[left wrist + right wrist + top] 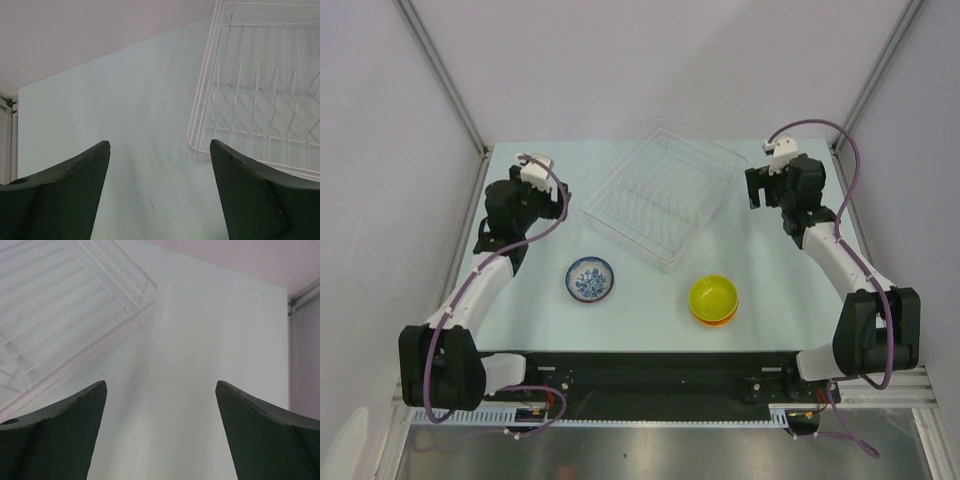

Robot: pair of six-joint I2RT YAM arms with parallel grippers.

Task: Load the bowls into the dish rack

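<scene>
On table (770, 290), nearside of dish rack (622, 165): noted patterned bowl (589, 279) closer to L gripper (159, 145), yellow-green bowl (714, 296) closer to R gripper (161, 384); found both jaw pairs spread, empty.

Yellow-green bowl (713, 294), orange bowl (715, 321), blue-patterned white bowl (590, 278).

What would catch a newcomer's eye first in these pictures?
The bright yellow-green bowl, nested on an orange bowl, stands near right on the table. Left of it sits a blue-patterned white bowl, and behind both the clear dish rack stands empty, with the left gripper and right gripper open on either side.
</scene>
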